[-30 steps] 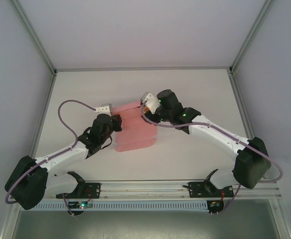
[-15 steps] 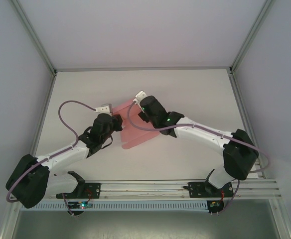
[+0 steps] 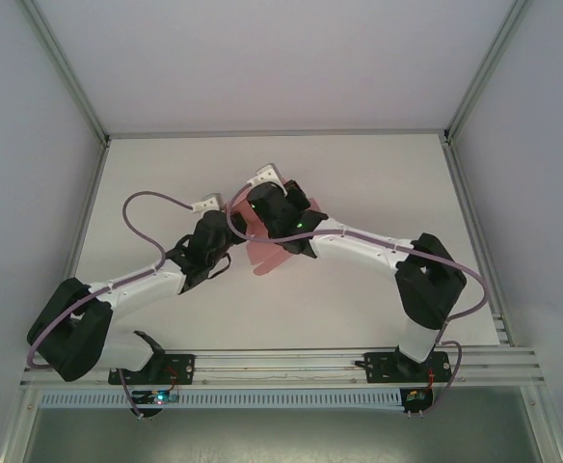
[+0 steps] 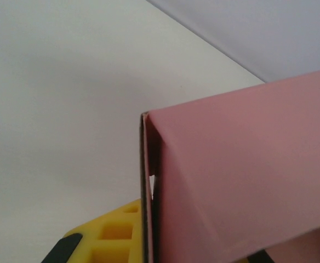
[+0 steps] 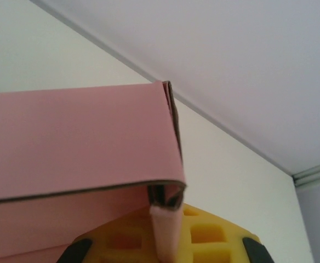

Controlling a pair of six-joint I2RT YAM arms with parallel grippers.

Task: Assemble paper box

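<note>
We see the left gripper (image 4: 154,249) closed narrow on a folded edge of the paper box (image 3: 265,256). The right gripper (image 5: 165,241) pinches a pink flap between its yellow pads (image 5: 121,238). The card spans between both.

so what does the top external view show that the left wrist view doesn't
Top external adds the left arm and right arm with the paper box between them, plus their purple cables. Left wrist adds the card's folded edge close up, two layers together, beside a yellow finger pad. Shared: the pink paper box and the white table.
</note>
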